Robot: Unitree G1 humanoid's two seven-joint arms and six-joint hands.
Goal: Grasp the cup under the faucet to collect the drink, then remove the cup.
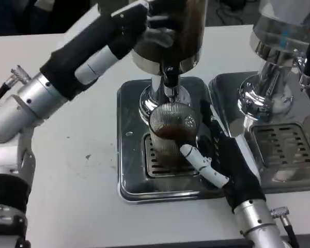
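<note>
Head view: one ribbed cup [171, 135], brown drink inside, stands on the grate of one steel tray [132, 181], right under the black faucet [169, 77]. Right hand [222, 163] wraps the cup's right side, fingers curled against it. Left hand [137, 20] is raised at the dispenser [170, 31]; its fingers cannot be made out. Two dispensers stand on the white surface [72, 170], the second [279, 62] at right.

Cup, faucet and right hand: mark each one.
cup [170, 135]: head view, ribbed side wall.
faucet [170, 78]: head view, black spout above the cup.
right hand [228, 164]: head view, black palm beside the cup.
</note>
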